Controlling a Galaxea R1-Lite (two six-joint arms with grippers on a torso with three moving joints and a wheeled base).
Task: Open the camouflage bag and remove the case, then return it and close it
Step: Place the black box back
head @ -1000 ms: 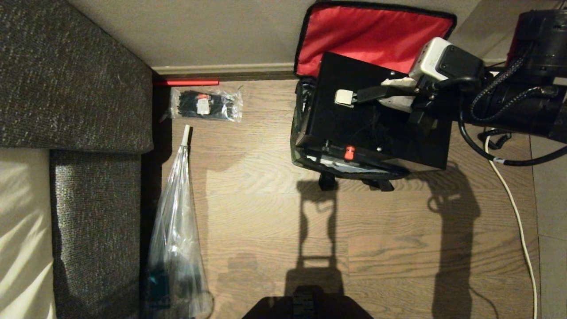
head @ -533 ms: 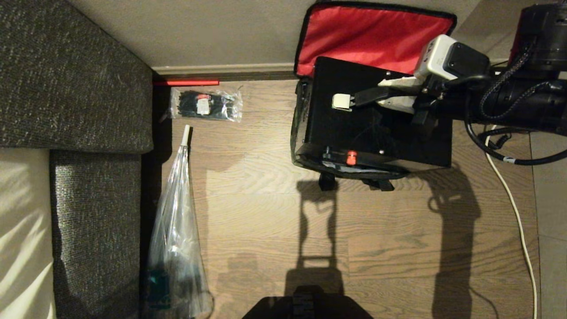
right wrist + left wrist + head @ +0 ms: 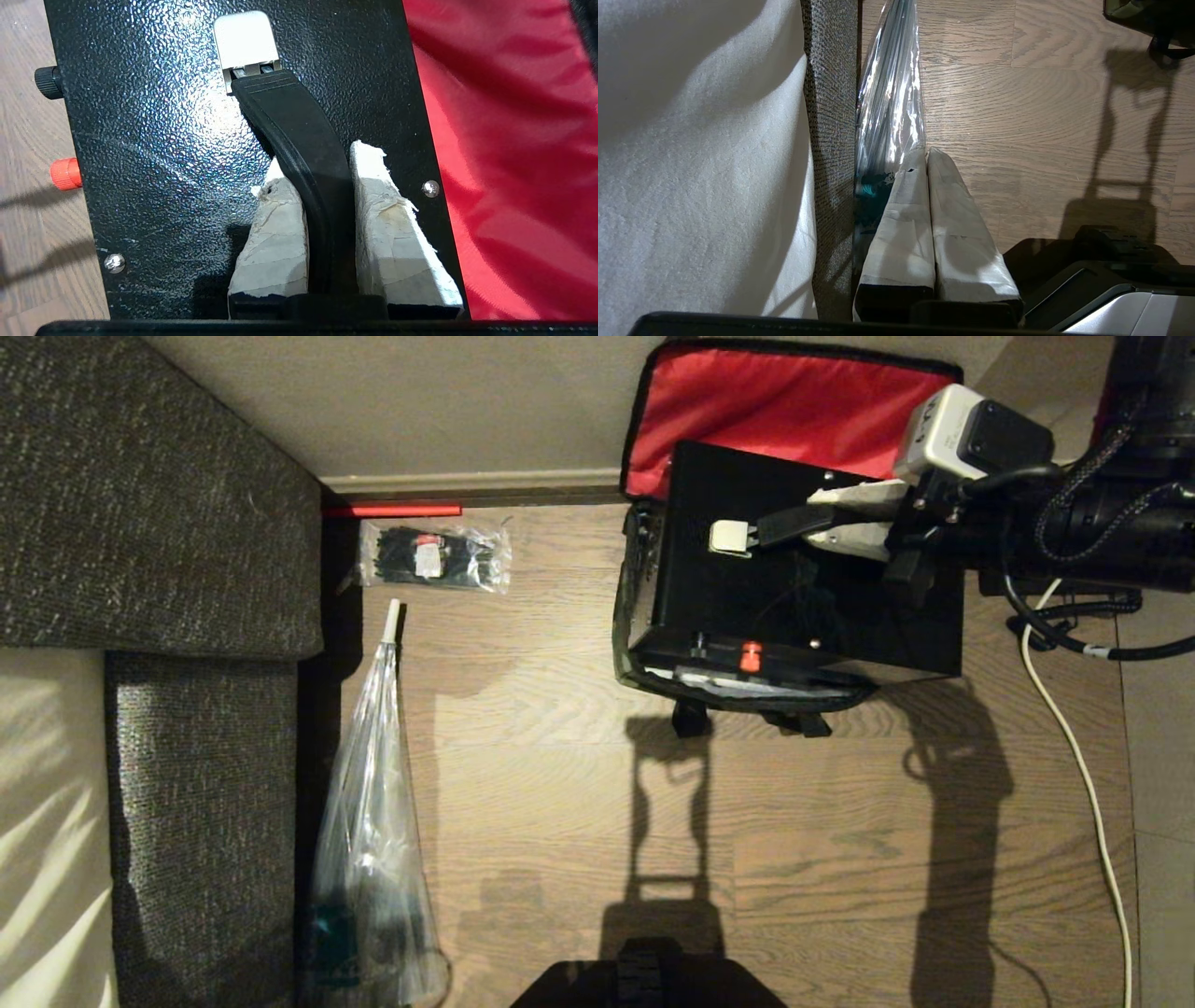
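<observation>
My right gripper (image 3: 317, 163) is clamped on the black carrying handle (image 3: 299, 135) of the case (image 3: 803, 597), one padded finger on either side of it. The case hangs tilted over the open camouflage bag (image 3: 635, 653), covering most of it, so only a strip of the bag's fabric rim and the red lining (image 3: 775, 411) of its raised lid show (the bag's inside is hidden from me). The case's far right corner sits behind my arm. My left gripper (image 3: 927, 154) is parked low beside the sofa (image 3: 831, 140), fingers pressed together, a clear plastic umbrella (image 3: 892, 93) just past the tips.
</observation>
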